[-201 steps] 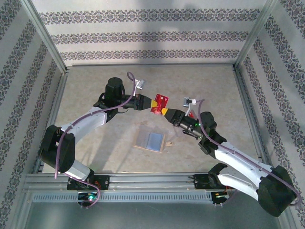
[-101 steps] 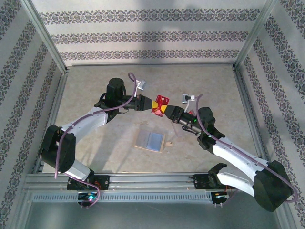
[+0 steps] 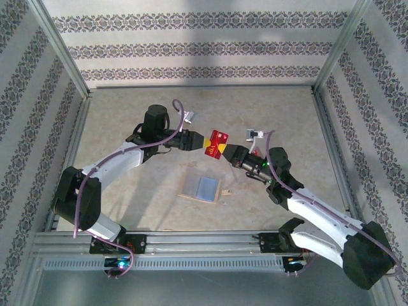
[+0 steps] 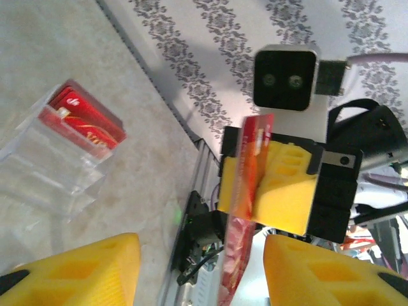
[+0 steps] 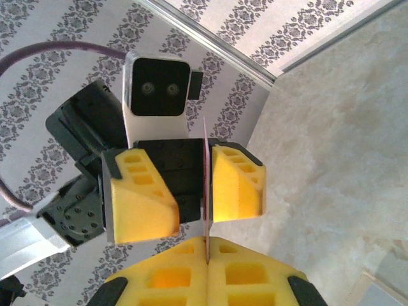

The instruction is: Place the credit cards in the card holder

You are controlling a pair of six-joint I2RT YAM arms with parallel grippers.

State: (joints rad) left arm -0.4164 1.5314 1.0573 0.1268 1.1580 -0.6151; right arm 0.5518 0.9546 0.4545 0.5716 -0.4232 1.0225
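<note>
The right gripper (image 3: 222, 150) was clamped on the red card (image 3: 218, 137) above mid-worktop. The left gripper (image 3: 207, 140) stood apart around it and should back straight off before the card goes to the open holder (image 3: 201, 188) nearer the near edge.

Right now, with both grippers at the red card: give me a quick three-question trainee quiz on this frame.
1. True or false: the left gripper is clamped on the red credit card.
2. The card holder is: A) lying open on the table; B) held in a gripper; C) snapped shut.
3. Fill in: the red credit card is pinched by the ___ gripper.
Key: 1 false, its jaws stand apart either side of the card. 2 A. 3 right: the right gripper is shut on it.
</note>
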